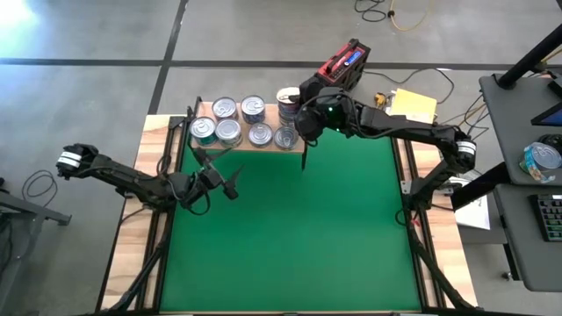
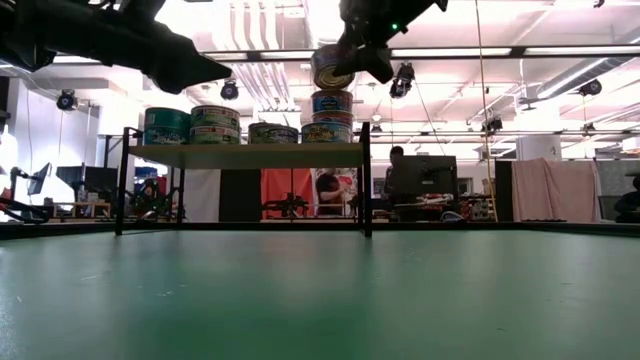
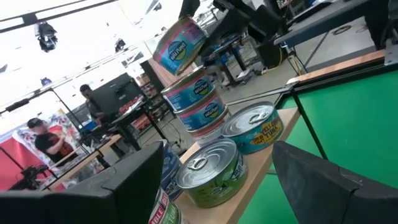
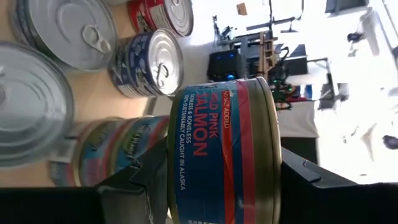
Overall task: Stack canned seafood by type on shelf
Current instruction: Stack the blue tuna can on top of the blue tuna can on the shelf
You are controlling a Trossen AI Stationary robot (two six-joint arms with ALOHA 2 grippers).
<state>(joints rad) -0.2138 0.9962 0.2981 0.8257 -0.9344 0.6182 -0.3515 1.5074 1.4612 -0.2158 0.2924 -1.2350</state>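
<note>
Left arm: mine reaches in from the table's left edge and hangs over the green mat (image 1: 290, 228), in front of the shelf's left end.
Left gripper (image 1: 219, 178): my fingers (image 3: 134, 180) stand spread wide with nothing between them; in the left wrist view they frame the tins from in front.
Shelf (image 1: 239, 145): a small light-wood board on thin black legs at the far edge of the mat, left of centre.
Left tins: a teal-sided tin (image 2: 167, 126) stands at the shelf's left end in the low view, with another tin (image 2: 215, 124) just beside it.
Middle tins: from above, silver pull-tab lids lie in two rows, among them a back-row tin (image 1: 225, 108) and a front-row tin (image 1: 260, 134).
Front tins seen from my left wrist: a green-sided tin (image 3: 214, 171) and a yellow-and-teal tin (image 3: 256, 126) sit side by side at the board's edge.
Stack (image 2: 332, 117): two blue-labelled tins, one on the other, on top of a paler-labelled third, at the shelf's right end.
Right gripper (image 1: 303, 104): my fingers are clenched on a pink salmon tin (image 4: 221, 155), one on each flat face.
Held tin: tilted, in the air above the stack; I cannot tell whether it touches the top tin.
Right arm: it comes in from the table's right side, over the mat's far right corner.
</note>
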